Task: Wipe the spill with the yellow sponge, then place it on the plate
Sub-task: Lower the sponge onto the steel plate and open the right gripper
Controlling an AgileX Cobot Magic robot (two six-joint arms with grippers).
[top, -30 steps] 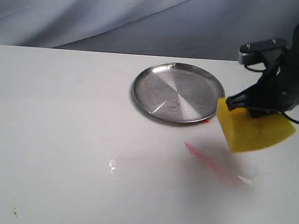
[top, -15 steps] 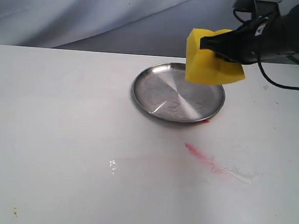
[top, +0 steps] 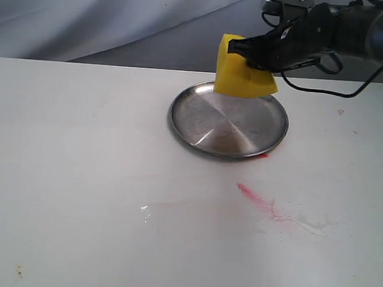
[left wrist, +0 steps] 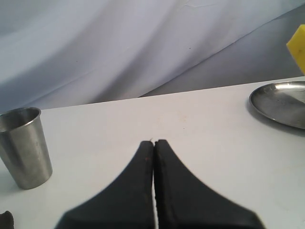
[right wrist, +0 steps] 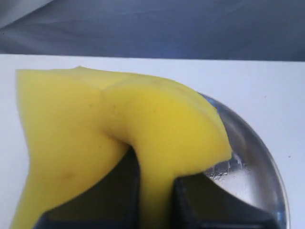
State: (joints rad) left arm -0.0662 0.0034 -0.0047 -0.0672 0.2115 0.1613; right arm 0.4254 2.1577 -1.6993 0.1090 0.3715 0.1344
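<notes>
Up at the 12 o'clock edge of the round, shallow, shiny steel plate, the bright yellow rectangular foam sponge hangs in the right gripper. In the exterior view its lower edge overlaps the far rim. Whether it touches the metal or sits just above it cannot be told. The black arm carrying it reaches in from about 2 o'clock of that view.

The right wrist view shows the grip closely. The right gripper's two dark fingers are clamped on the sponge, squeezing it so the foam bulges and folds over them. A curved slice of the plate with a wet glint shows beyond the sponge.

On the white tabletop, a long pink-red streak lies at roughly 5 o'clock from the plate, well apart from it. A small glistening wet spot sits at about 7 o'clock, farther out.

The left gripper appears only in its own wrist view. Its two black fingers are pressed flat together with nothing between them, and they hover over bare table. That view also shows a plain steel tumbler standing upright, the plate's near rim, and a yellow corner of the sponge. Grey-blue draped cloth forms the backdrop.
</notes>
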